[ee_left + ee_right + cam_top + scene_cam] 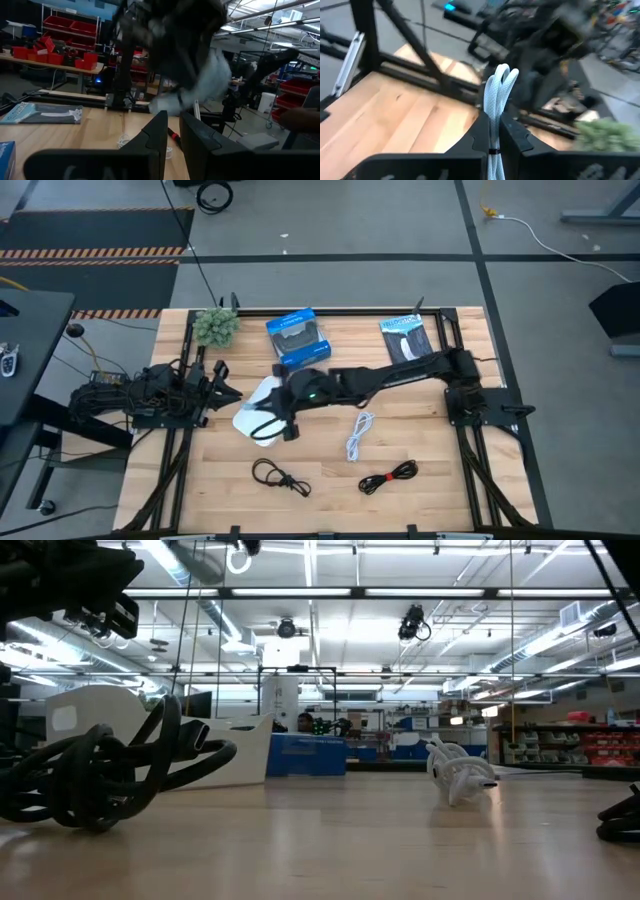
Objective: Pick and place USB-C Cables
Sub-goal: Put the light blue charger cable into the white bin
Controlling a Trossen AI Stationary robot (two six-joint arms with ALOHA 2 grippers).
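- Over the middle-left of the surface [330, 480] we find the right end effector [492, 131], reached across from the right side, its fingers pressed onto a small grey cable [497, 100]; the bundle stands up between the fingertips in the right wrist view, its looped end above them.
- From above, this end effector sits over a white dish-like object [256, 418]; whether the grey cable touches it we cannot tell.
- We note the white cable [358, 436] lying loose on the wood, just right of the right end effector and apart from it.
- We note the black cable [279, 477] toward the near edge, below the right end effector, and the black-and-red cable [388, 475] to its right, both well apart from either arm.
- The left end effector [172, 131] rests at the left side of the surface, fingers close together with a narrow gap, nothing between them.
- Hard to make out: the left wrist view is largely filled by the blurred right arm; in the low view, the black cable looms out of focus at the left.
- On the far half of the surface lie a blue box [297, 336], a black flat packet [407, 338] and a small green plant [216, 326].
- The surface is pale wood strips in a black frame; beyond it we see a workshop hall with ceiling strip lights and shelves of red bins.
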